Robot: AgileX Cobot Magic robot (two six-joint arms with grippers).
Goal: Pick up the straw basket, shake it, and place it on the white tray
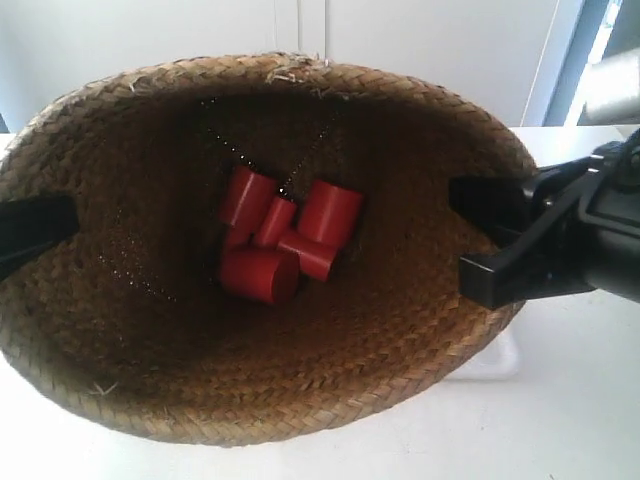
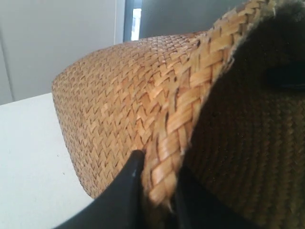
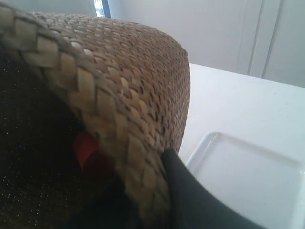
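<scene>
While the left gripper (image 2: pixel 158 183) and right gripper (image 3: pixel 143 193) pinch its rim (image 2: pixel 190 88), the big brown woven straw basket (image 1: pixel 140 230) holds red round blocks (image 1: pixel 262 272).

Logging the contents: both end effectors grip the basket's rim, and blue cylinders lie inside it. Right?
Not quite. The cylinders in the basket are red, not blue, as the exterior view shows. The left end effector and the right end effector do grip its rim.
</scene>
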